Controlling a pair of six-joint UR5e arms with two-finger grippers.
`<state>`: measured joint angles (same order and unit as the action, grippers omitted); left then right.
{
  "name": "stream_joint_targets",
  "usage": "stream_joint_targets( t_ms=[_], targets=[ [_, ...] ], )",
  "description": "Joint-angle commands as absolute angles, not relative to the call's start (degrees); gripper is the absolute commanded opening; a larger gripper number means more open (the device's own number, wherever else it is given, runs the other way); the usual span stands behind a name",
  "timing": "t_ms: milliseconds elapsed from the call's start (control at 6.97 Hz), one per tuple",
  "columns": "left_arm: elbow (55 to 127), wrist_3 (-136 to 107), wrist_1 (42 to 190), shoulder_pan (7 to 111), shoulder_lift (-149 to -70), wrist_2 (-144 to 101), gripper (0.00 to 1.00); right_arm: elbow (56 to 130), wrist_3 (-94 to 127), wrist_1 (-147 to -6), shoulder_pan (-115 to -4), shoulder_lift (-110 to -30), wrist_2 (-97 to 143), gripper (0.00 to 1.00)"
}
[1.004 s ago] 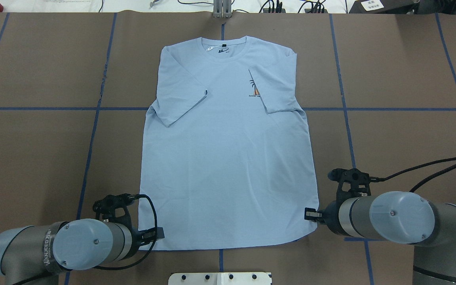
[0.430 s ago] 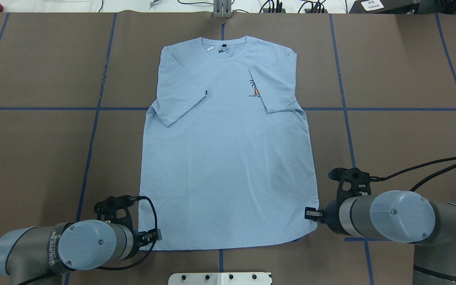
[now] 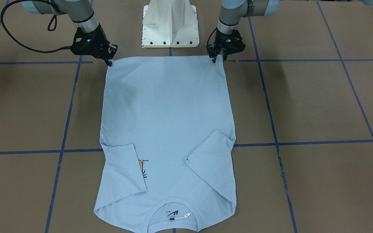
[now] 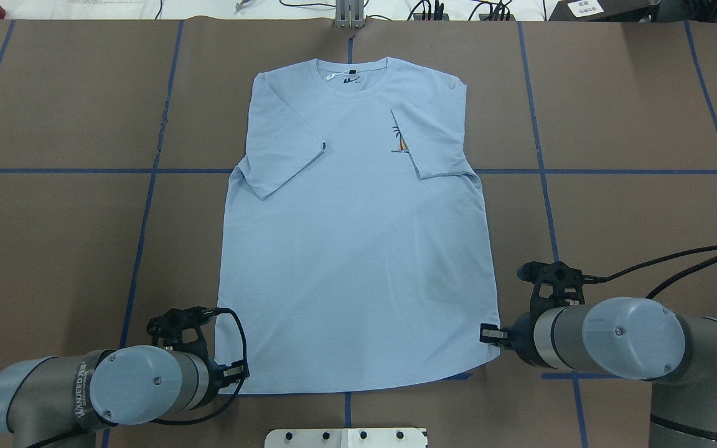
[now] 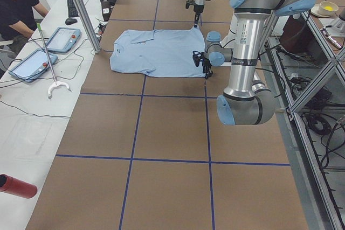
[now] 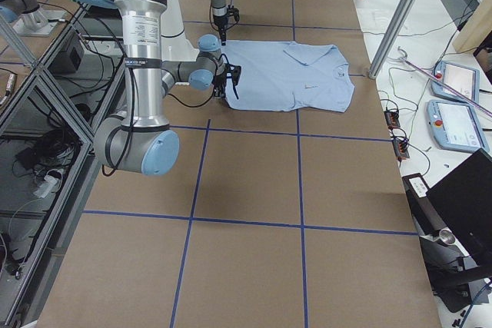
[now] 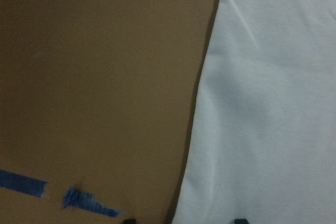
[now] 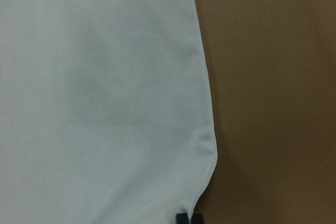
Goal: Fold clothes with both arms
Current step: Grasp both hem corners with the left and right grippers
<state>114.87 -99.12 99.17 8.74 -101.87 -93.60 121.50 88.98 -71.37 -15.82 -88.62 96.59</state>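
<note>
Left fingers [image 7: 237, 220]: spread, straddling the shirt [image 4: 358, 249] hem corner; I'd close first.
Right fingers [image 8: 181, 217]: together, pinching the other corner.
Lift: neither hand is lifting now.

I read bare surface [image 4: 632, 106] at 3 and 9 o'clock of the T-shirt [image 4: 358, 261]: free passage on both sides. At 6 o'clock the white pedestal base [image 4: 346, 437] stands near the hem. At 12 o'clock, cables [image 4: 427, 11] line the far edge.
</note>
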Motion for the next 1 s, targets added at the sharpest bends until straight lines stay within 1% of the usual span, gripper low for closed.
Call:
stream_joint_targets(
  t_ms=[0,717,861],
  targets=[
    [115.14,-99.05,99.14,8.70,-101.87,-93.60,0.55,121.46,88.95,-71.37,-15.91,-88.68,96.59,0.00],
    [115.49,-98.96,97.65,8.70,-102.30,-93.69,0.54,121.11,88.68,-71.46,-16.08,-88.86,96.59,0.00],
    [115.49,-98.96,97.65,8.70,-102.39,-93.69,0.41,121.11,88.59,-71.46,-16.08,-88.86,96.59,0.00]
  ],
)
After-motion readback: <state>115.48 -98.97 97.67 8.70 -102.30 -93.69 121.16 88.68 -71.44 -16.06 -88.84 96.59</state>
